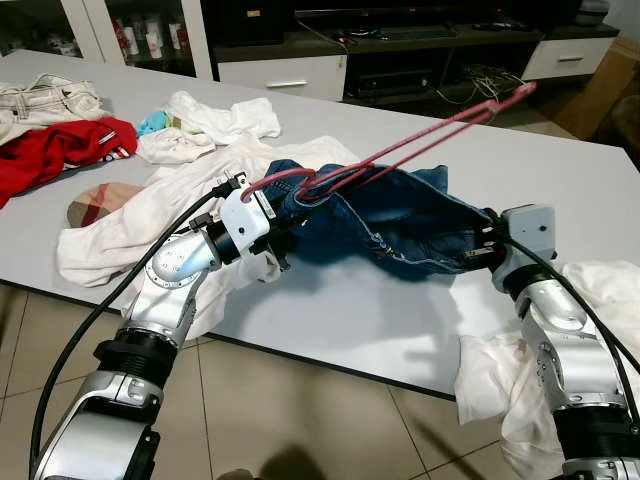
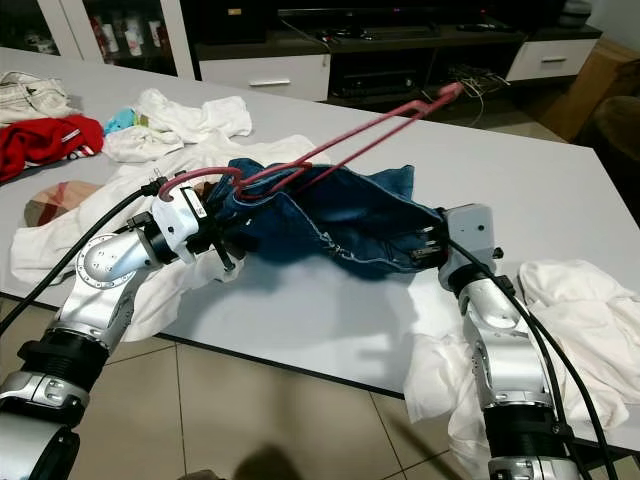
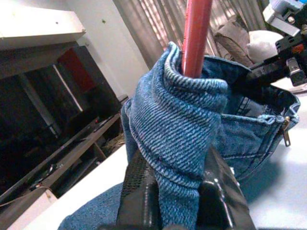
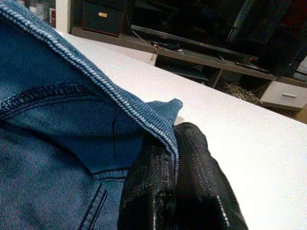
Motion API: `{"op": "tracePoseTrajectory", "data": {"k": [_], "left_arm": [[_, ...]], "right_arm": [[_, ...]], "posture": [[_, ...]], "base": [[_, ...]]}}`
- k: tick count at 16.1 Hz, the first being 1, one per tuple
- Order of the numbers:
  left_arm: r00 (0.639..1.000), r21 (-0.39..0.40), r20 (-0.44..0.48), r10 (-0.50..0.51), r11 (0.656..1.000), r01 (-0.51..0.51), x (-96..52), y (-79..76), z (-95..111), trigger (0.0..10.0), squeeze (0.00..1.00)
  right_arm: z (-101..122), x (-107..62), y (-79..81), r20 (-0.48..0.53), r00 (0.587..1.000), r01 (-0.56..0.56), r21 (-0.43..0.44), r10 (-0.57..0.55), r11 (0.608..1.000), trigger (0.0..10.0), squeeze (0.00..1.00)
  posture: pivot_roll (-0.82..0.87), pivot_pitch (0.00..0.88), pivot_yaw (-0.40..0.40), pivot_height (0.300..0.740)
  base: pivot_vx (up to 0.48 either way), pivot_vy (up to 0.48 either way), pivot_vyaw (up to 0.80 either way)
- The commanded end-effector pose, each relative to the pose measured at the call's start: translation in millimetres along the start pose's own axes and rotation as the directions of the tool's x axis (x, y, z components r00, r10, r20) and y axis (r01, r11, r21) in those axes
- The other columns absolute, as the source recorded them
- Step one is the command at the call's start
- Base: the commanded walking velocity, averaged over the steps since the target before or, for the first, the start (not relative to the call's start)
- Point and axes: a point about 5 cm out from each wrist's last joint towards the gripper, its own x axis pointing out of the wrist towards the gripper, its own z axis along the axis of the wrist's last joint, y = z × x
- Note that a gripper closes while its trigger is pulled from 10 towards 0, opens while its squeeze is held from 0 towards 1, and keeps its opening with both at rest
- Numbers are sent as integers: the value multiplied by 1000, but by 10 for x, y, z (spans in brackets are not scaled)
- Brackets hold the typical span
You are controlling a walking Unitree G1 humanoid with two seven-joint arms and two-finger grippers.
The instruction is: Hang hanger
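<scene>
Your inventory at this moment. One pair of dark blue denim jeans (image 1: 400, 225), bunched at the near middle of the white rectangular desk (image 1: 560, 170) and stretched between your two arms. One red-pink wire hanger (image 1: 430, 135), its hook end at the left arm, its long body slanting up and away over the jeans toward the far right.

Your left pincer (image 3: 177, 191): clenched on a rolled fold of denim, with the hanger's red bar standing up out of that same fold. Your right pincer (image 4: 177, 182): clamped on the stitched hem of the jeans at their right end.

Other laundry on the desk:
- one large white garment (image 1: 130, 225) under and beside the left arm
- one white garment (image 1: 215, 120) further back
- one red garment (image 1: 50, 150) at the far left
- one pale beige garment (image 1: 45, 100) beyond it
- one white cloth (image 1: 600, 290) by the right arm, spilling over the near edge

Room: beige tiled floor (image 1: 250, 410) below you, a dark low media cabinet (image 1: 400, 50) with white drawers behind the desk.
</scene>
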Motion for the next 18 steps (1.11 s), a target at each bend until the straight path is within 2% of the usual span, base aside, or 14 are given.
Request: {"op": "tracePoseTrajectory", "data": {"k": [1, 6, 7, 9, 18], "left_arm": [[1000, 28, 13, 7, 1000, -7, 33, 65, 48, 0, 0], [1000, 32, 12, 6, 999, -7, 31, 75, 49, 0, 0], [1000, 32, 13, 4, 999, -4, 35, 71, 51, 0, 0], [1000, 24, 18, -11, 1000, 11, 31, 45, 53, 0, 0], [1000, 22, 20, -20, 1000, 19, 28, 33, 55, 0, 0]], "right_arm": [[114, 22, -54, 48, 999, 24, 13, -24, 1000, 0, 0], [269, 63, -212, 100, 991, 85, 17, -86, 996, 0, 0], [342, 102, -346, 104, 988, 109, 21, -111, 994, 0, 0], [474, 143, -498, 124, 985, 112, 41, -116, 993, 0, 0], [501, 150, -516, 129, 985, 109, 42, -113, 993, 0, 0]], "posture": [[-74, 0, -26, 740], [-75, 0, -23, 740], [-75, 0, -23, 740], [-72, 0, -25, 740], [-71, 0, -26, 740]], "base": [[0, 0, 0], [0, 0, 0], [0, 0, 0], [0, 0, 0], [0, 0, 0]]}}
